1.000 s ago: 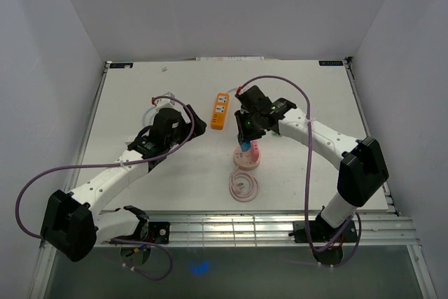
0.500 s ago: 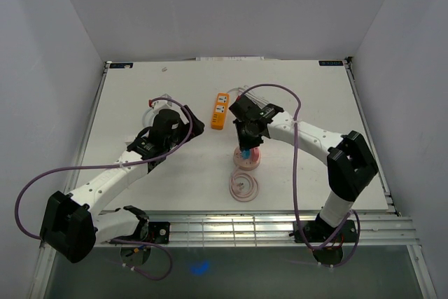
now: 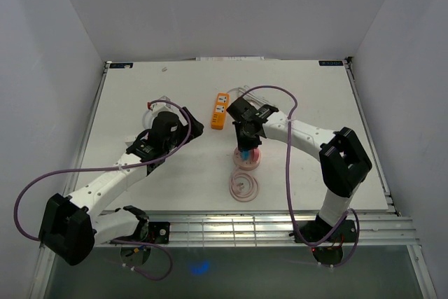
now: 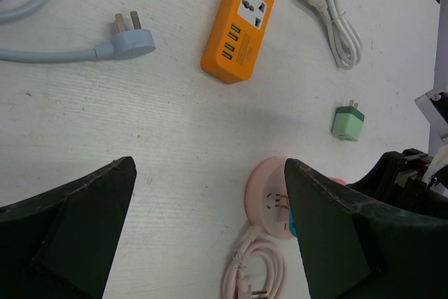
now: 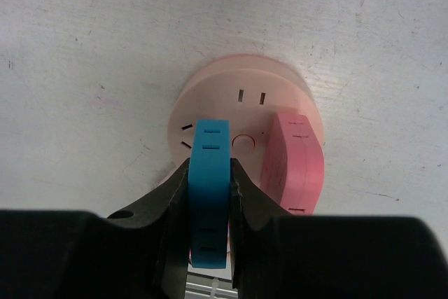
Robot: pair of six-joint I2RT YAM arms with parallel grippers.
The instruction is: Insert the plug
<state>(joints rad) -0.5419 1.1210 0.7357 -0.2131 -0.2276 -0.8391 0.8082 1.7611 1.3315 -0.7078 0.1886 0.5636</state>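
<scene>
My right gripper [image 5: 210,194] is shut on a blue plug [image 5: 210,187], which it holds upright over the round pink socket hub [image 5: 224,99]; whether its prongs are in the slots is hidden. A pink plug [image 5: 294,162] stands in the hub beside it. From above, the right gripper [image 3: 246,146] hangs over the hub [image 3: 246,162]. My left gripper [image 4: 210,243] is open, apart from the hub [image 4: 269,194] and holding nothing; from above it [image 3: 183,125] sits left of the orange strip.
An orange power strip [image 3: 220,110] lies behind the hub. The hub's pink cable [image 3: 243,186] is coiled in front of it. A grey-blue plug with cable [image 4: 129,36], a white cable [image 4: 336,22] and a small green adapter [image 4: 348,123] lie on the white table.
The right arm has swung left and folded in, bringing the blue plug lower over the hub. The left arm has barely moved.
</scene>
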